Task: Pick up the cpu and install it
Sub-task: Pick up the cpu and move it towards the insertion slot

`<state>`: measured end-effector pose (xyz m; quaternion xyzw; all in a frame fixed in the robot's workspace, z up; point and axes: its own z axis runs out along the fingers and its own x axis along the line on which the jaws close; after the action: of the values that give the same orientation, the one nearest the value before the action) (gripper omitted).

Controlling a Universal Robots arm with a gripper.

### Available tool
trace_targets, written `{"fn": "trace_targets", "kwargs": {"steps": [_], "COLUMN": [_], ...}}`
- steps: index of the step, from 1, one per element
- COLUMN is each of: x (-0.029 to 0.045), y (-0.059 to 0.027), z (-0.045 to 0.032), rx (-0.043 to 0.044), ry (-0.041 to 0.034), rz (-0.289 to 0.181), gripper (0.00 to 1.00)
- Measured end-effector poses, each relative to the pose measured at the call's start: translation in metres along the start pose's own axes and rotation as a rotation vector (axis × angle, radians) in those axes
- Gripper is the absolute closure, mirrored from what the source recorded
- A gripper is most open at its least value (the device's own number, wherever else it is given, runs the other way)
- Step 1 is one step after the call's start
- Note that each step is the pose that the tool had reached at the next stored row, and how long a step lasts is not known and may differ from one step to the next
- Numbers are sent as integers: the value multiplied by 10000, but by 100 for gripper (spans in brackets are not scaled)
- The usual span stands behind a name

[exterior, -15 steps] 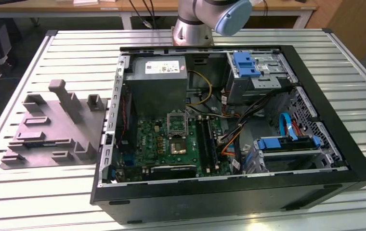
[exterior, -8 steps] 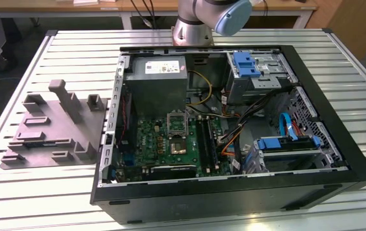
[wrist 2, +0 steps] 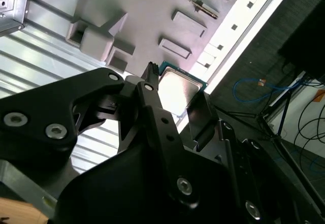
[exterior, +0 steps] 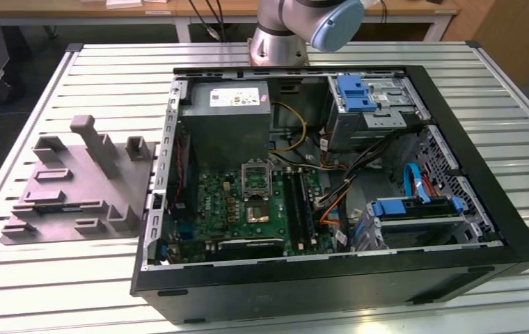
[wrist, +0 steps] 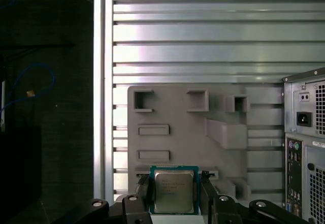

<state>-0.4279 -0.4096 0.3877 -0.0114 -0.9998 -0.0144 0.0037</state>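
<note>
We see the gripper closed to a narrow span on the cpu. One of its fingers sits on each of two opposite edges, and the silvery top shows in both wrist views. The chip hangs clear above the grey tray, which lies on the slatted table at the exterior view's left of the open computer case. The socket sits on the motherboard inside that case. It is well apart from the tray and just on the near side of the grey power supply.

The hold is on thin edges alone, so we judge slipping the chief danger. A jolt or a quick swing could let the chip slide or twist between the fingers. It seems to sit square in the grip, though the contact lines themselves are hidden from us. A chip that fell here would strike the tray's upright blocks or the table's slats.

A small tilt or turn in the grip matters more at the socket. We think a chip that meets it askew and is pressed down could bend the contacts or jam on the metal frame. The case wall and the loose cables to the right of the socket could also catch the fingers on the way in.
</note>
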Motion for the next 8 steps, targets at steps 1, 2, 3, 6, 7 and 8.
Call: {"fn": "trace_targets", "kwargs": {"steps": [1,2,3,6,7,8], "x": [-6,-11,-16,-26,-29,-32], "y": [0,0,0,0,0,0], "z": [1,1,1,1,1,0], "rx": [-1,-1,-1,-2,-2,-1], "ry": [-2,-1,-2,-2,-2,-1], "rz": [-1,0,0,0,-1,0], "gripper": [53,53,53,53,53,53]}}
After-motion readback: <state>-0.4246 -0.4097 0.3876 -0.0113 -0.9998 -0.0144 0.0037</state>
